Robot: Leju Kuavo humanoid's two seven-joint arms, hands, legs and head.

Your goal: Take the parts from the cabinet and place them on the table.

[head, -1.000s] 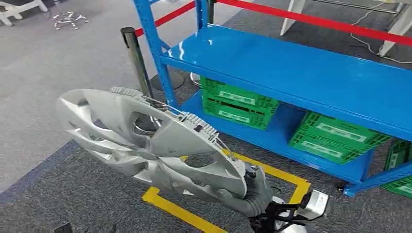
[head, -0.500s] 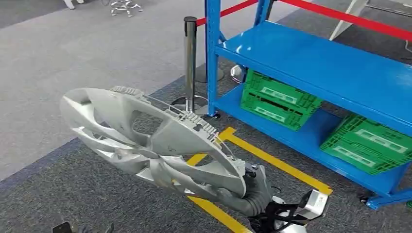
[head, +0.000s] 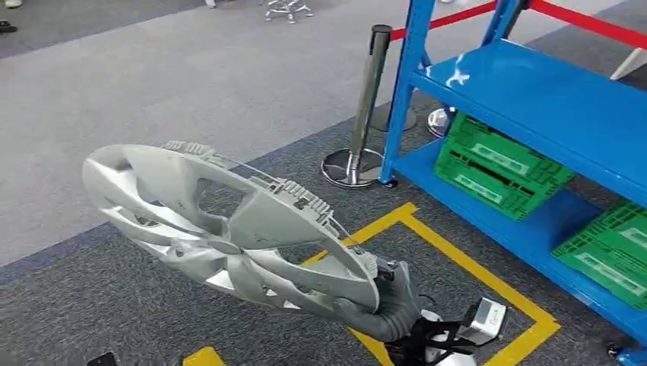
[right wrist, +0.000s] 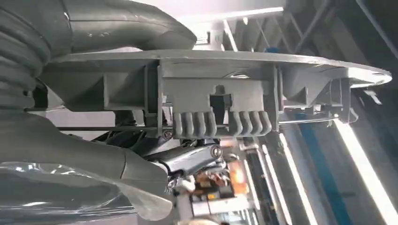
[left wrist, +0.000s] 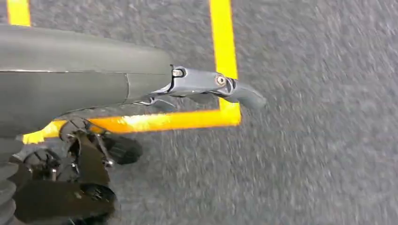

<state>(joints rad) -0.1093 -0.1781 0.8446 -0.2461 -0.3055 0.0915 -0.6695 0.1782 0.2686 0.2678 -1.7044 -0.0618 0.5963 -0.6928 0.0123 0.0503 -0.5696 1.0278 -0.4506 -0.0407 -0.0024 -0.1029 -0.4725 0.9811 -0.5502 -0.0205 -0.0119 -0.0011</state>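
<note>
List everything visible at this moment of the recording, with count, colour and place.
wheel cover: one, silver, carried in front of the robot above the carpet.
shelf rack: one, blue, at the right.
crates: at least two, green, on the rack's bottom shelf.
barrier post: one, chrome, round base, standing left of the rack.
red barrier belt: one, running from the post behind the rack.
yellow floor tape: lines forming a box outline on the grey carpet, in front of the rack.
right hand: grips the wheel cover's rim.
left hand: holds nothing, hangs above the taped carpet.
</note>
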